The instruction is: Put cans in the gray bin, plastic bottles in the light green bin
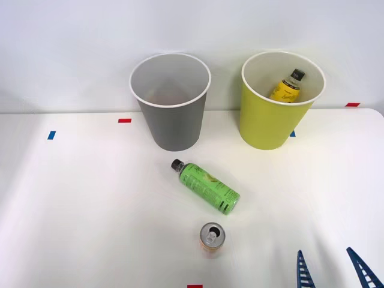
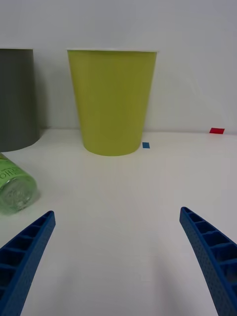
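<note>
The gray bin [image 1: 171, 102] stands at the back centre, the light green bin [image 1: 277, 102] to its right with a yellow-label plastic bottle [image 1: 287, 87] leaning inside. A green-wrapped plastic bottle [image 1: 206, 186] lies on the table in front of the gray bin, cap toward it. An orange can [image 1: 212, 238] stands upright just nearer than that bottle. My right gripper [image 1: 330, 267] is open at the front right, empty, right of the can. In the wrist view the gripper [image 2: 117, 224] faces the light green bin [image 2: 112, 101], with the gray bin [image 2: 17, 98] and the green bottle's base [image 2: 16, 190] beside it.
The white table [image 1: 72, 204] carries small tape marks: blue [image 1: 51, 135] and red [image 1: 124, 120] at the left, red [image 1: 352, 104] at the far right, red [image 1: 194, 286] at the front edge. A white wall stands close behind the bins.
</note>
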`<state>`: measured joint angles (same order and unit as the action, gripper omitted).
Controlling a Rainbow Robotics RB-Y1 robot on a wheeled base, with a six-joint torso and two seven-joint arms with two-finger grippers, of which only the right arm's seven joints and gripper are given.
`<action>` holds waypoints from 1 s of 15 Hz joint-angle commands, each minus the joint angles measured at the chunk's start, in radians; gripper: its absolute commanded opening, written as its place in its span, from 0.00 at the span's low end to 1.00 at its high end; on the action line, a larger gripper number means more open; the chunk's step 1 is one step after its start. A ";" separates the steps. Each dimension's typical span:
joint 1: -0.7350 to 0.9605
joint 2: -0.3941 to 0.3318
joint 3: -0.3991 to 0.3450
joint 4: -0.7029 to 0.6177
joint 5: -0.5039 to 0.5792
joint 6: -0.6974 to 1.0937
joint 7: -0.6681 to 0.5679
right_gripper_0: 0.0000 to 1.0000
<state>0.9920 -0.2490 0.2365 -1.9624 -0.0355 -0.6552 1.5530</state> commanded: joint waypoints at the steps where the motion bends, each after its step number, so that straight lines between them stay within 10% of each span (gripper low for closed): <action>1: 0.013 -0.001 0.006 0.036 -0.017 -0.014 0.078 0.87; 15: 0.010 -0.004 0.007 0.083 -0.021 -0.070 0.082 0.86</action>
<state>1.0018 -0.2532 0.2439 -1.8792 -0.0572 -0.7257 1.6351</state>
